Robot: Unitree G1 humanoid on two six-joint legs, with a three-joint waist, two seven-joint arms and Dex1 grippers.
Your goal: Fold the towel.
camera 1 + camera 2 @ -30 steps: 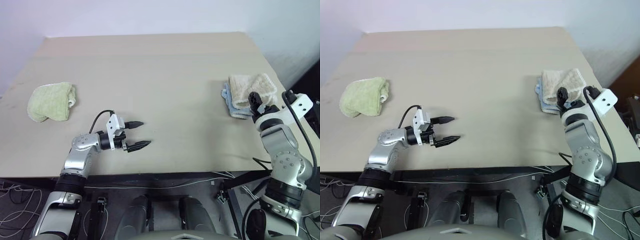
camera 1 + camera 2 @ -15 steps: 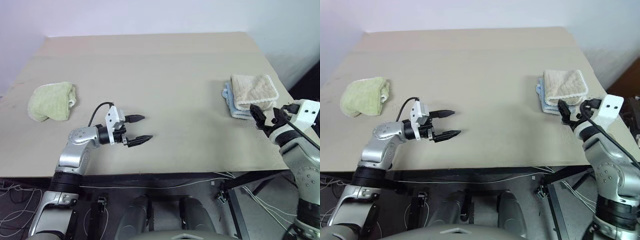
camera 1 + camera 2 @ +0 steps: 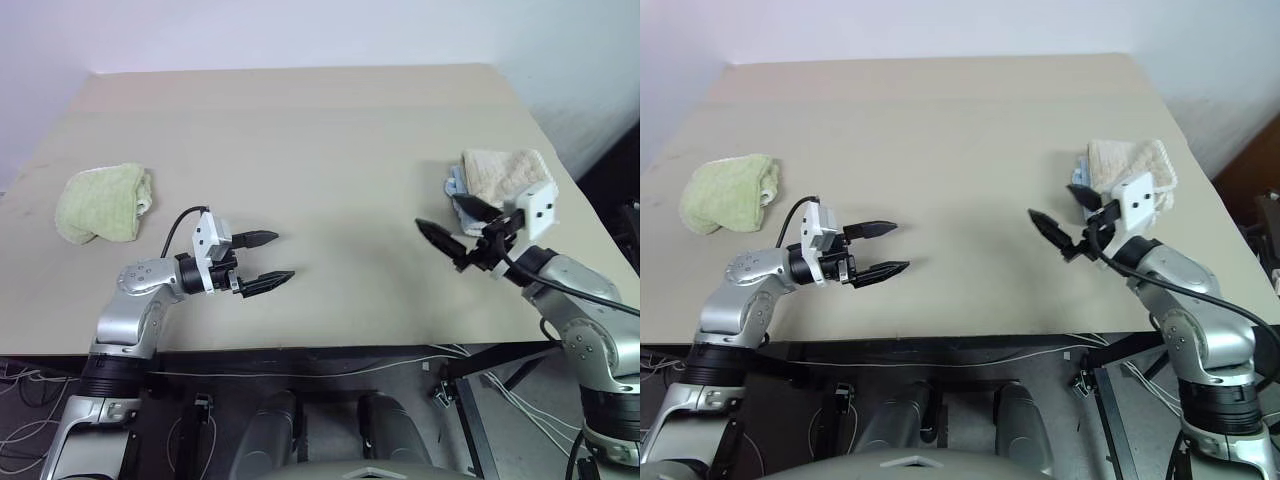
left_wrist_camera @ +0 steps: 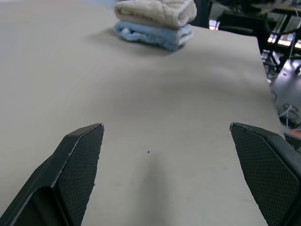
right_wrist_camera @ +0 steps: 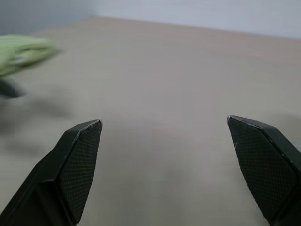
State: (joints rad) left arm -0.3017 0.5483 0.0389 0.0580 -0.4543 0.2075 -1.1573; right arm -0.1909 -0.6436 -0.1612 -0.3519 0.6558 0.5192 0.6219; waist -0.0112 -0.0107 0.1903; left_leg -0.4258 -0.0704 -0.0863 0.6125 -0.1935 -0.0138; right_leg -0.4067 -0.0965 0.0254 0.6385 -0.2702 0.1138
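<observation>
The towel is beige, lies folded, and rests on top of a light blue towel near the table's right edge; the left wrist view shows the towel far across the table. My right gripper hovers just left of that stack, open and empty, pointing left toward the table's middle. Over the table's front left my left gripper stays open and empty, pointing right, far from the towel.
A crumpled green towel lies at the table's left side. The tan table stretches bare between the two grippers and toward the back. Its right edge runs close behind the towel stack.
My right arm swung left from the table's right edge, beside the stack, and turned; its gripper now points left over the table. The left gripper drew slightly back and left, still open.
</observation>
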